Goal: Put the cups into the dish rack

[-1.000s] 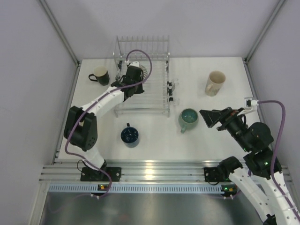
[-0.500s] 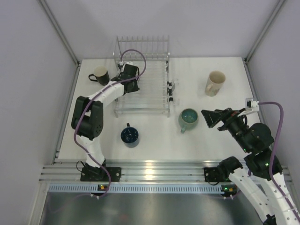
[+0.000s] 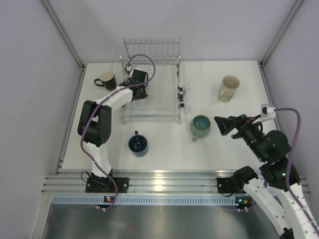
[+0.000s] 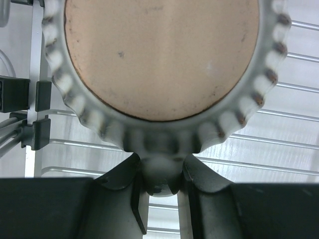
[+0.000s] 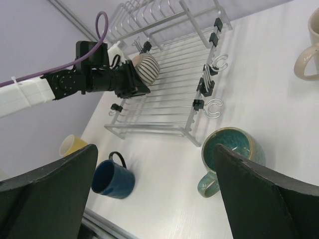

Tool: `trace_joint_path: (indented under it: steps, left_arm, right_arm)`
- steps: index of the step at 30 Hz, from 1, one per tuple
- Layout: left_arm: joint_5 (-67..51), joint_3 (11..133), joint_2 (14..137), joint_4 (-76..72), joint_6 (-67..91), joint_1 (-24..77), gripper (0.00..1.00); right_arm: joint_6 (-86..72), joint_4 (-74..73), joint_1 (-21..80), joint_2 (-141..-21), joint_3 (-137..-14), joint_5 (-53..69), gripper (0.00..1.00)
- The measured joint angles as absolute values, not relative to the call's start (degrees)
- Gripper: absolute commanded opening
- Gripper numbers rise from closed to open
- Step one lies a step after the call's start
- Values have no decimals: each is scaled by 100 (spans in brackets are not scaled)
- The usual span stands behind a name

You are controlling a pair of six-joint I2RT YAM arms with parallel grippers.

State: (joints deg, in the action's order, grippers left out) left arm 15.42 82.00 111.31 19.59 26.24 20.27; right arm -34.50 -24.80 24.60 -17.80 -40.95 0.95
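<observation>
- Mug, glossy black mug with a cream inside (image 3: 106,79), stands on the table just left of the rack, not yet loaded.
- The left gripper (image 4: 160,174) is pinched on the handle of the round ribbed beige cup (image 4: 159,55), holding it over the left part of the silver wire dish rack (image 3: 164,97). Whether the cup touches the wires cannot be told.
- To set it well, I judge: lower gently until the wires take the weight, keep off the upright prongs at the far end, and part the fingers only once the cup sits steady, since a round body may roll between the wires.
- The small dark blue mug (image 3: 138,144) stands in front of the rack. The teal-green mug (image 3: 200,126) sits near the rack's right corner.
- The tall cream mug (image 3: 229,88) stands well apart at far right.
- The right gripper (image 3: 223,125) hovers beside the teal-green mug, jaws spread wide and empty.
- The white table (image 3: 224,154) is smooth and matt. Plain pale walls (image 3: 30,74) with metal corner posts (image 3: 62,35) enclose it, and an aluminium rail (image 3: 164,180) runs along the near edge.
</observation>
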Motion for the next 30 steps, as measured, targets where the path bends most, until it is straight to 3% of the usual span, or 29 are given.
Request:
trace_joint_path:
  steps: [14,24,30]
  left_arm:
    - [1551,8197,11131,1959,2622,2018,22]
    - [1579,8197,11128,1863,2598,2016,40]
    - [1592,8197,11093,1798,2574,2016,41]
  right_arm:
    - [-3450,-2491,2458,-1802,-4095,86,99]
    - [-3448,-2497,2460,-1802,-4095,-89,99]
    - [-3448,-2499,2458,-1804,-4095,-143,99]
